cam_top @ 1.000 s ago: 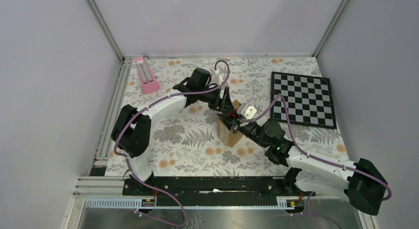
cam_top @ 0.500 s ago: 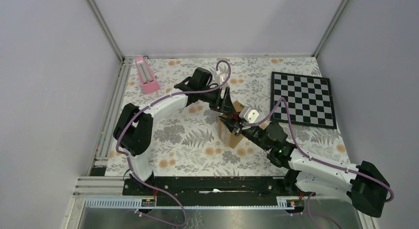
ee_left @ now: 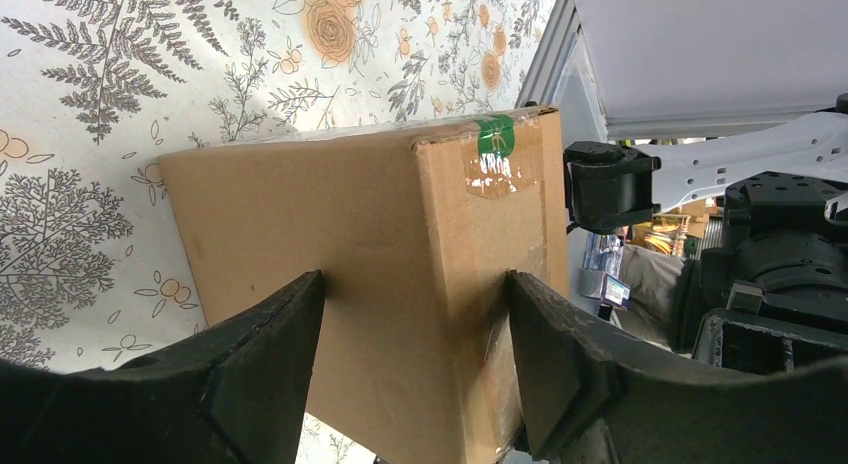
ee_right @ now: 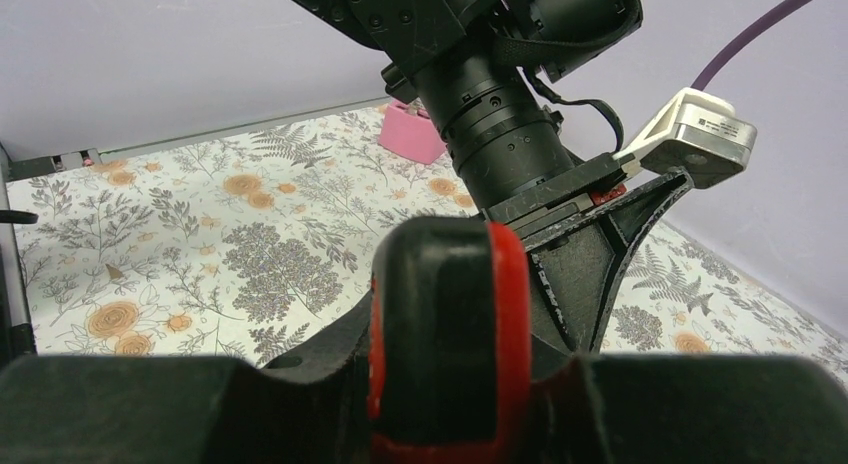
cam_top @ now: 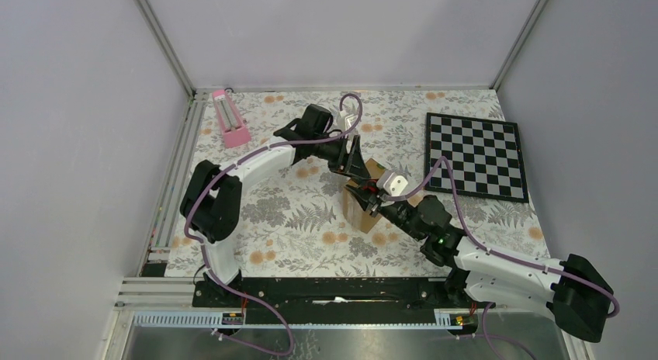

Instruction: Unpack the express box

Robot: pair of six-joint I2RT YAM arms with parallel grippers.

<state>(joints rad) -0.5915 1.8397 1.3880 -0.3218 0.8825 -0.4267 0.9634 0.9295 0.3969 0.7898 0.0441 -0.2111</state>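
Observation:
The express box (cam_top: 360,212), a small brown carton with clear tape and a green sticker, stands on end mid-table. In the left wrist view the express box (ee_left: 380,224) fills the space between my black fingers (ee_left: 270,354), which stand at two of its sides. My left gripper (cam_top: 358,168) reaches it from the far side, part open around it. My right gripper (cam_top: 372,199) comes from the near right and hovers at the box top. It is shut on a red and black tool (ee_right: 450,304) that stands between its jaws (ee_right: 445,409). The box is hidden in the right wrist view.
A pink metronome-like object (cam_top: 230,118) stands at the far left, and shows behind the left arm (ee_right: 500,114) as a pink block (ee_right: 410,139). A chessboard (cam_top: 475,156) lies at the far right. Grey walls and aluminium rails enclose the floral tabletop (cam_top: 295,212).
My left jaws have narrowed around the box sides. The right arm's forearm has barely moved, with its gripper staying at the box top. The box has not moved.

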